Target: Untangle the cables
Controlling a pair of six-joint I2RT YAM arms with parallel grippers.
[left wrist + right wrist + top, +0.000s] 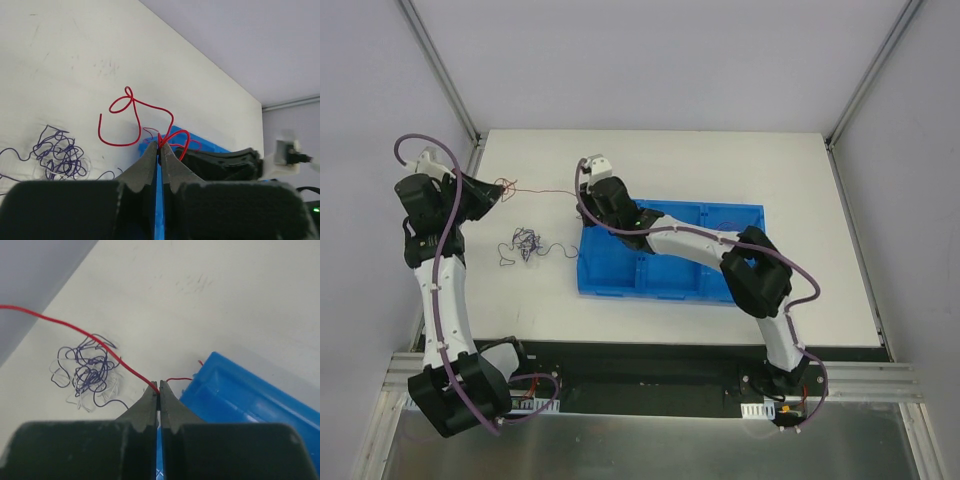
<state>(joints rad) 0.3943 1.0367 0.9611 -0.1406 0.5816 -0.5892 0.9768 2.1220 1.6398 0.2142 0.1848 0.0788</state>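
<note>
Both end effectors are clamping shut on one cable. The left end effector (160,145) is pinching the red cable (75,329) at its curly end, with loose red loops springing up just past the fingertips. The right end effector (159,387) is pinching the same red cable close to its other end, and a short red tail is poking out toward the blue tray (720,215).

In the top view the red cable is hanging off the tabletop (720,160) as a thin line. It is running sideways from the tray's far left corner out to the left, so its long axis is lying along the line between the two end effectors. The right arm is sitting at the tray end of it.

The purple and white clump (523,243) is lying on the tabletop left of the tray, on the near side of the red line. It is looking apart from the red line, though the wires are too thin to be sure. The left arm is looking slightly nearer to it.

Judging the red one as nearly freed. The next move is likely turning on dropping it clear of the clump.
</note>
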